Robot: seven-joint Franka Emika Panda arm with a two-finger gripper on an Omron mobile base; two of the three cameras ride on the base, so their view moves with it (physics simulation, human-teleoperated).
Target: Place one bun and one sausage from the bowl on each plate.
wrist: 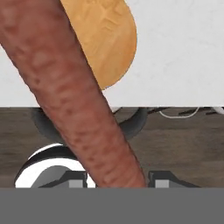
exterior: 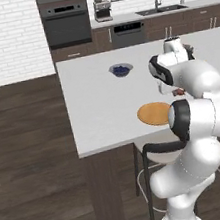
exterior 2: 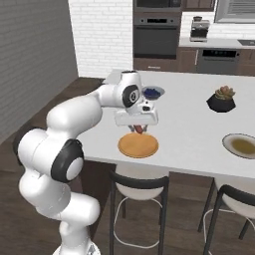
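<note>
My gripper (exterior 2: 138, 125) is shut on a reddish-brown sausage (exterior 2: 138, 129), which hangs just above the far edge of the flat orange-brown wood plate (exterior 2: 138, 145). In the hand view the sausage (wrist: 78, 100) runs up between the two fingertips of the gripper (wrist: 118, 179), with the wood plate (wrist: 105, 39) behind it. From the left base, the sausage (exterior: 180, 91) peeks out beside the arm, right of the wood plate (exterior: 154, 113). The pale grey plate (exterior 2: 242, 145) with a brownish centre lies at the right, bare. The buns are out of view.
A small bowl of blueberries (exterior 2: 153, 92) sits behind the gripper. A black plant pot (exterior 2: 221, 99) stands farther right. Stools (exterior 2: 139, 189) are tucked under the counter's near edge (exterior 2: 164, 168). The back wall holds an oven (exterior: 67, 23) and a sink (exterior: 161, 8).
</note>
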